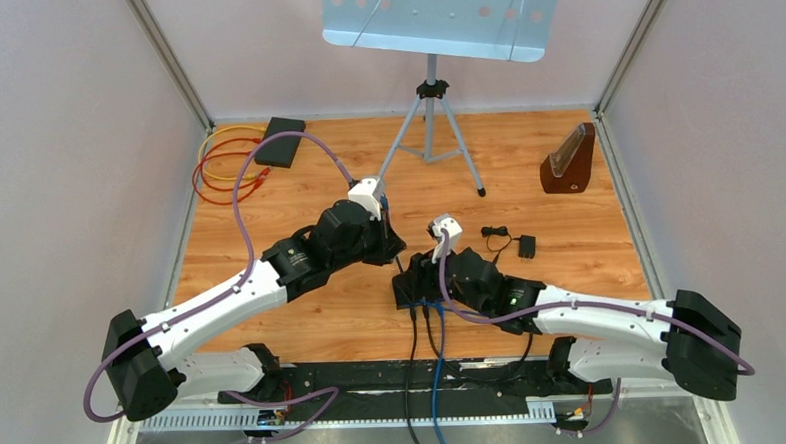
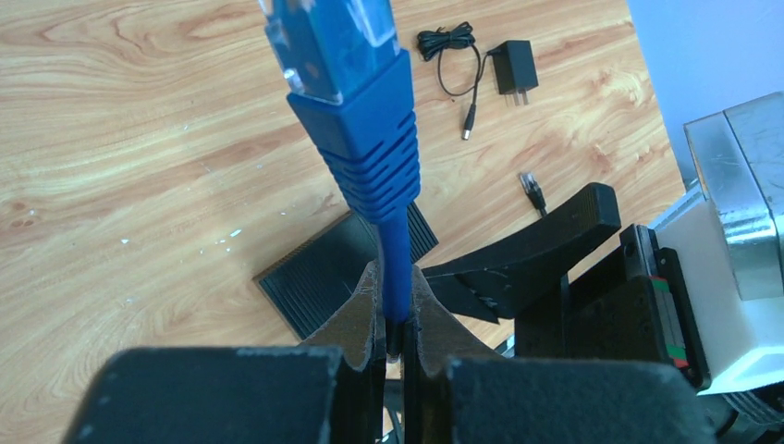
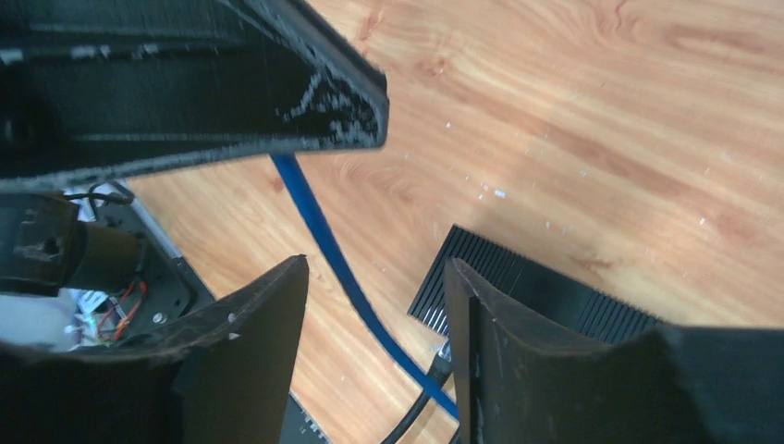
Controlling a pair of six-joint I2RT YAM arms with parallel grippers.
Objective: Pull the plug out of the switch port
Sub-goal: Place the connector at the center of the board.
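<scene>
Left gripper (image 2: 393,301) clenched on the cable (image 2: 396,254) just below the plug (image 2: 347,83), which stands free above the switch (image 2: 319,273); right gripper (image 3: 370,287) released, near the switch. Pull appears done; only letting go is left

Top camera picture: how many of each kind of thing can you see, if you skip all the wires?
Robot arms: 2
Music stand: 1
Metronome: 1
Charger: 1
Switch: 1
Other black box: 1
Total: 7
</scene>
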